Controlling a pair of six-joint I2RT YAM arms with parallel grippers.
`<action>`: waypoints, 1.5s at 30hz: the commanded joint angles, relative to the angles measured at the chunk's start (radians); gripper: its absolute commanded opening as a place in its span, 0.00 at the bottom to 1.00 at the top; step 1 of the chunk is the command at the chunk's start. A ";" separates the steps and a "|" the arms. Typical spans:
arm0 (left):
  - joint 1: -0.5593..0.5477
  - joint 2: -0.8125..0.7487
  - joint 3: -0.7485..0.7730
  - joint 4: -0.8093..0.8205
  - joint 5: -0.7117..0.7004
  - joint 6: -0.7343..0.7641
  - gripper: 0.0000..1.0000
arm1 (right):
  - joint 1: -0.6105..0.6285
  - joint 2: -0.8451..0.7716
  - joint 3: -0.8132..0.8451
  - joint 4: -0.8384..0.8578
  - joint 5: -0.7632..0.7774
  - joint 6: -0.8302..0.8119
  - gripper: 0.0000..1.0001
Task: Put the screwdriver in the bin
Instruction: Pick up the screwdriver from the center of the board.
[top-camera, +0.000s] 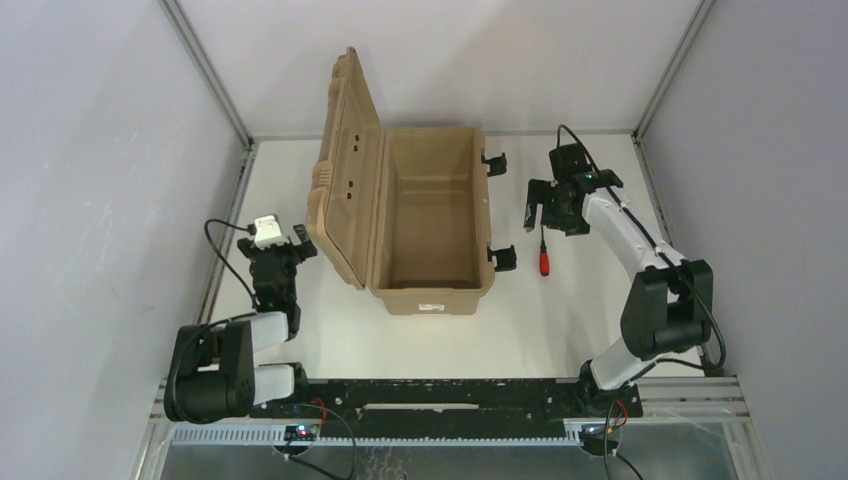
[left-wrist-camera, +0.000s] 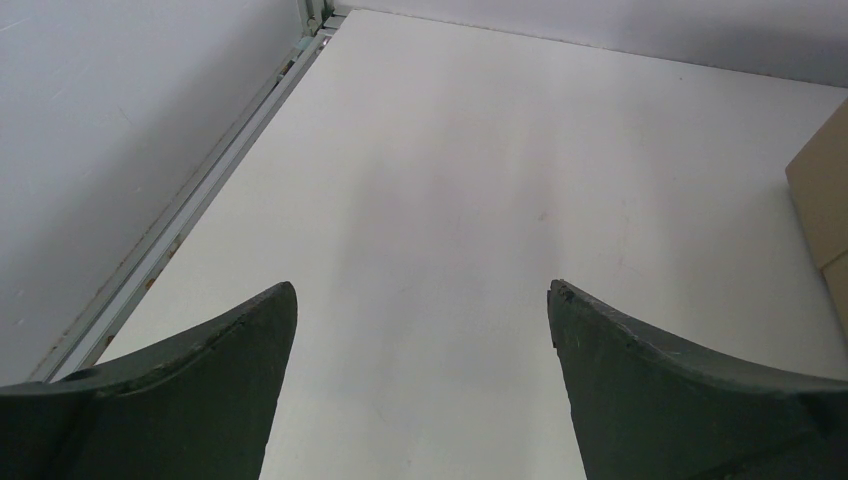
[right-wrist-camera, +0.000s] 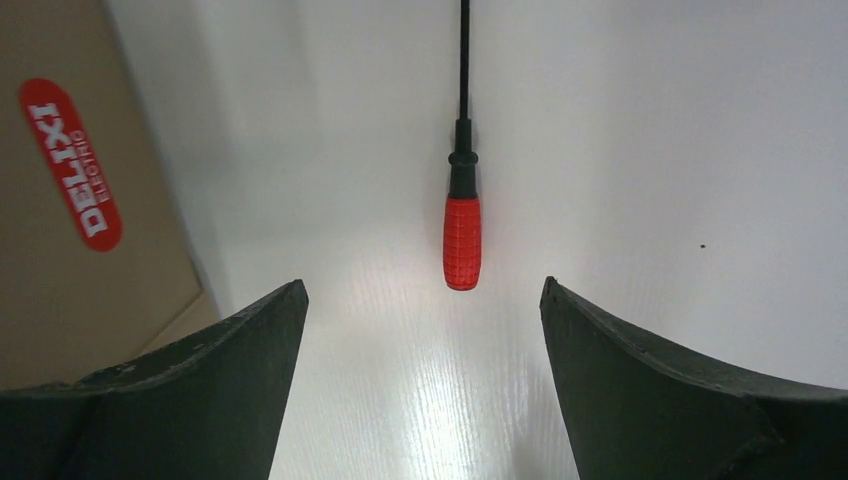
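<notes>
The screwdriver (top-camera: 544, 258), with a red handle and a thin dark shaft, lies on the white table just right of the bin (top-camera: 430, 295). The bin is a tan box, open and empty inside, with its ribbed lid (top-camera: 345, 170) raised to the left. My right gripper (top-camera: 552, 220) hovers open just behind the screwdriver. In the right wrist view the screwdriver (right-wrist-camera: 461, 243) lies ahead of the open gripper (right-wrist-camera: 422, 285), handle end nearest, and the bin wall (right-wrist-camera: 40, 260) is at the left. My left gripper (top-camera: 278, 250) is open and empty left of the lid; its wrist view shows the gripper (left-wrist-camera: 422, 287) over bare table.
Black latches (top-camera: 502, 258) stick out from the bin's right side, close to the screwdriver. A red label (right-wrist-camera: 70, 160) is on the bin wall. Grey walls and metal rails (top-camera: 225, 250) enclose the table. The bin's corner (left-wrist-camera: 825, 200) shows at the right of the left wrist view.
</notes>
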 joint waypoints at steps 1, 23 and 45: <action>0.002 -0.004 0.006 0.029 -0.001 0.014 1.00 | -0.011 0.054 -0.001 0.008 0.014 0.026 0.93; 0.002 -0.004 0.006 0.029 -0.001 0.014 1.00 | -0.039 0.262 -0.090 0.120 0.002 0.033 0.63; 0.002 -0.004 0.006 0.029 -0.001 0.014 1.00 | -0.047 0.300 -0.105 0.137 -0.007 0.022 0.16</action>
